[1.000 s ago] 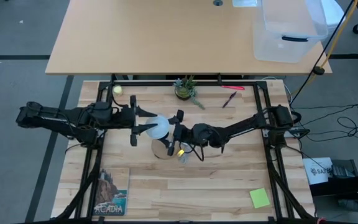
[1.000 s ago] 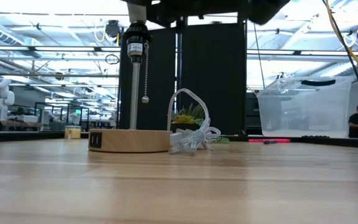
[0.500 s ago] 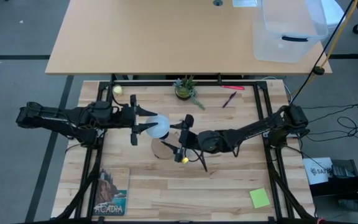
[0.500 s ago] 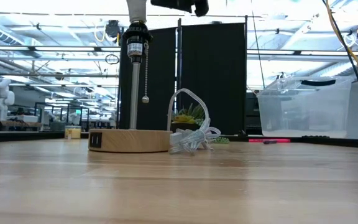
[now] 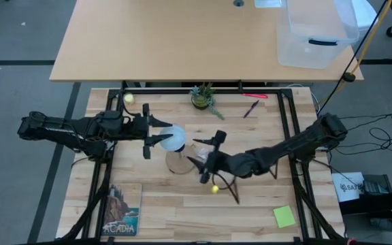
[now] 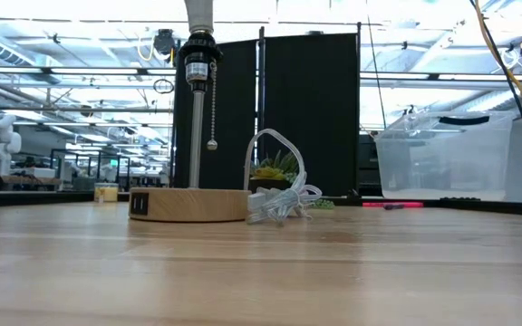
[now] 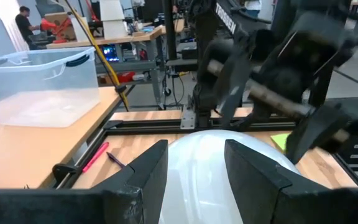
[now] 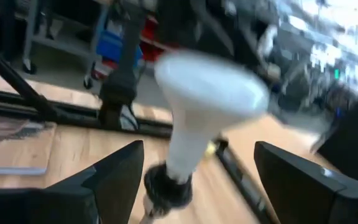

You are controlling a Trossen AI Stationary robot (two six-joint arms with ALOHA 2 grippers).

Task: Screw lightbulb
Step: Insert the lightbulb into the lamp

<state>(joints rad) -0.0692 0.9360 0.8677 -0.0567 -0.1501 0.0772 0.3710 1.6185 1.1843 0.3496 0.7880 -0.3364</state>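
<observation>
The lightbulb [image 5: 173, 139] is grasped at its round head between the fingers of the left gripper [image 5: 163, 138], directly above the wooden stand [image 5: 180, 162]. The right gripper [image 5: 208, 158] is spread wide and empty, just beside the stand.

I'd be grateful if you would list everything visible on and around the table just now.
lightbulb: one, white, seated in the lamp socket, between the left jaws
lamp stand: one, round wooden base with metal post, table centre
power cord: one, clear, beside the lamp base
potted plant: one, green, far edge
pens: two, one pink and one dark, far side
candle jar: one, pale yellow, far left corner
book: one, near left corner
sticky note: one, green, near right corner
bin: one, clear, on the desk behind
left gripper: around the bulb
right gripper: open, empty, right of the lamp
</observation>
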